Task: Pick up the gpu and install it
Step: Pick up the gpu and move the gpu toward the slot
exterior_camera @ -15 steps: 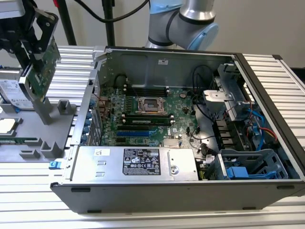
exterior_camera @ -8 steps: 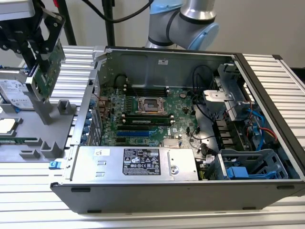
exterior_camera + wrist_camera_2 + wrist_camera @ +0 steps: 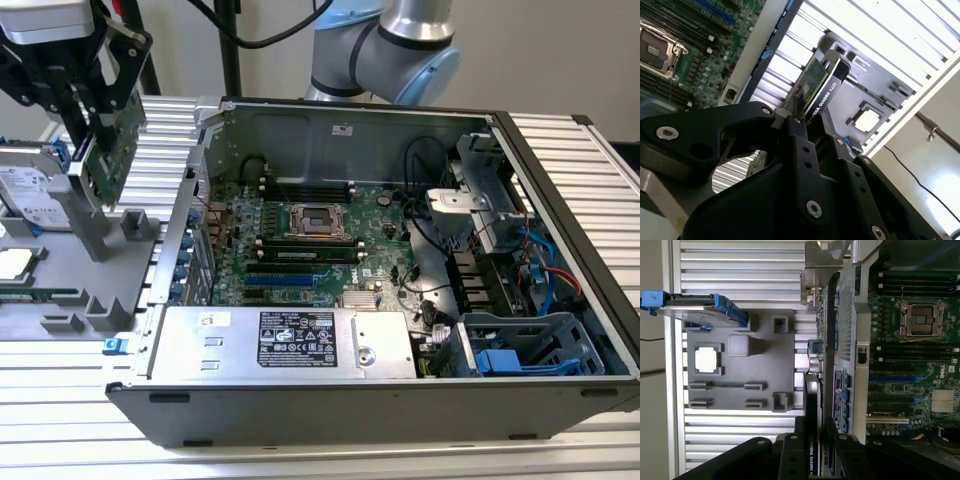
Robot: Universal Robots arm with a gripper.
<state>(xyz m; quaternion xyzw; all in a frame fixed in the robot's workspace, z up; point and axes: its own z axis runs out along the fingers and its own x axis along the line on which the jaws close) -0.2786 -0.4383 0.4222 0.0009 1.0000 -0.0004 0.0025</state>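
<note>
My gripper [image 3: 97, 118] is shut on the gpu [image 3: 112, 150], a thin card with a green board face. It hangs tilted above the grey holder tray [image 3: 75, 262] at the exterior view's left, outside the open computer case [image 3: 560, 180]. In the second wrist view the black fingers [image 3: 796, 131] clamp the gpu [image 3: 821, 82] at its near edge. Seen edge-on in the first wrist view, the gpu [image 3: 811, 390] runs from my gripper [image 3: 812, 447] up to its silver end bracket [image 3: 816, 275], beside the case wall. The motherboard [image 3: 300, 240] with its blue slots [image 3: 285, 270] lies inside the case.
A silver hard drive [image 3: 30, 190] with blue rails stands at the tray's far side. A processor chip [image 3: 14, 262] and a green memory stick [image 3: 40, 295] lie on the tray. The power supply [image 3: 290, 340] fills the case's front, a drive cage [image 3: 530, 350] its right. The arm [image 3: 385, 45] stands behind.
</note>
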